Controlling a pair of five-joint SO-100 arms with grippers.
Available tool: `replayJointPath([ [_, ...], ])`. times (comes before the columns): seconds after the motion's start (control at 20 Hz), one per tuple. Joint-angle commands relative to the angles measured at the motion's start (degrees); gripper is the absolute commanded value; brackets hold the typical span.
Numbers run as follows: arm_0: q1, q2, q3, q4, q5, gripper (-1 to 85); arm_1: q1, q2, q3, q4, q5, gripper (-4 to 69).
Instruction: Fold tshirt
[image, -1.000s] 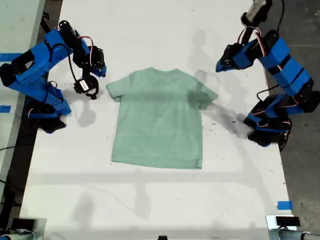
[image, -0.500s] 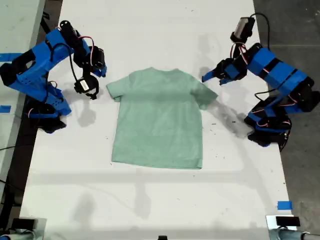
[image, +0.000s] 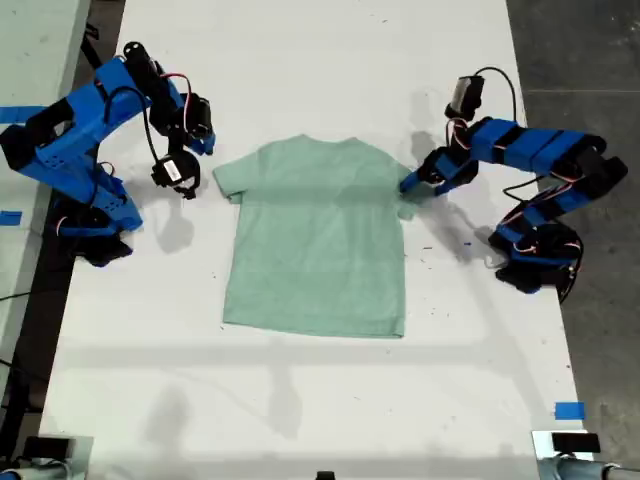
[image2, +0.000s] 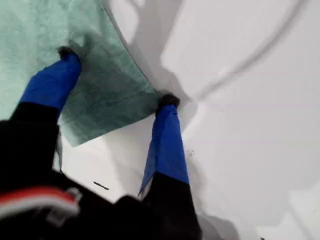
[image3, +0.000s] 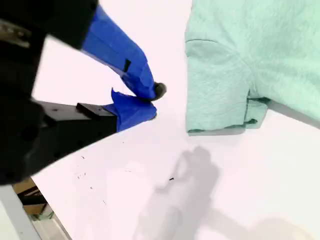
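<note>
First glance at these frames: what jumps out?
The mint tshirt lying flat in the middle of the white table. My first gripper, on the exterior view's right, is open with its fingertips astride a sleeve edge. My second gripper, on that view's left, hangs shut beside the other sleeve, not touching it.

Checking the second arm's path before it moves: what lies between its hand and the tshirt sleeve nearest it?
Only bare white table lies between my second hand and the sleeve of the tshirt, as the second wrist view shows.

Blue arms (image: 75, 130); black cables
</note>
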Motion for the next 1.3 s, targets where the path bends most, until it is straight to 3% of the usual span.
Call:
replayJointPath([
  [0.0,-0.7,0.4,-1.8,-0.5,0.5,0.1,-0.3,-0.9,-2.1,-1.8,-0.5,21.4],
  [0.15,-0.7,0.2,-1.8,-0.6,0.6,0.1,-0.2,-1.5,-2.5,-1.9,-0.3,1.6],
  [0.2,-0.7,0.1,-1.8,-0.6,0.6,0.1,-0.1,-1.6,-2.5,-2.1,-0.3,-1.0],
  [0.45,-0.5,0.0,-1.8,-0.7,0.6,0.1,-2.5,-1.6,-4.2,-2.5,0.5,-0.9],
  [0.9,0.1,0.0,-1.8,-1.1,0.3,0.1,-12.1,-0.2,-30.1,10.4,7.0,-0.9],
  [1.0,0.4,-0.2,-1.9,-1.5,0.3,0.1,-16.3,-3.2,-38.0,10.3,10.1,-0.9],
  [1.25,0.9,-0.8,-2.1,-1.7,-0.1,0.1,-23.6,-21.4,-52.9,0.4,15.6,-0.9],
])
